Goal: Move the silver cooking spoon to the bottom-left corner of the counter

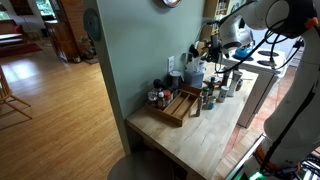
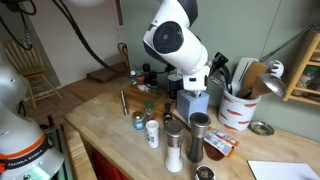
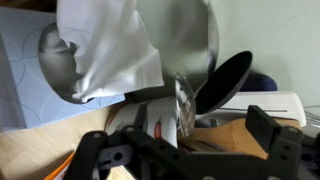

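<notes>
A shiny silver rounded spoon bowl (image 3: 195, 45) fills the top of the wrist view, standing up out of a white utensil crock (image 3: 150, 115) next to a dark spoon (image 3: 225, 85). White paper or cloth (image 3: 105, 50) hides part of it. In an exterior view the silver bowl (image 2: 272, 68) sticks up from the crock (image 2: 238, 108). My gripper (image 3: 175, 130) is open, with its fingers above the blue box next to the crock (image 2: 195, 100) and nothing held. It also shows in both exterior views (image 1: 205, 55), over the back of the blond wood counter (image 1: 190, 140) (image 2: 105, 125).
A wooden tray (image 1: 176, 106) lies by the green wall. Shakers, jars and tins (image 2: 175, 140) stand in a cluster on the counter. A slim metal object (image 2: 124, 98) stands upright on the counter beside the wooden tray. A wooden shelf (image 2: 305, 70) hangs beside the crock.
</notes>
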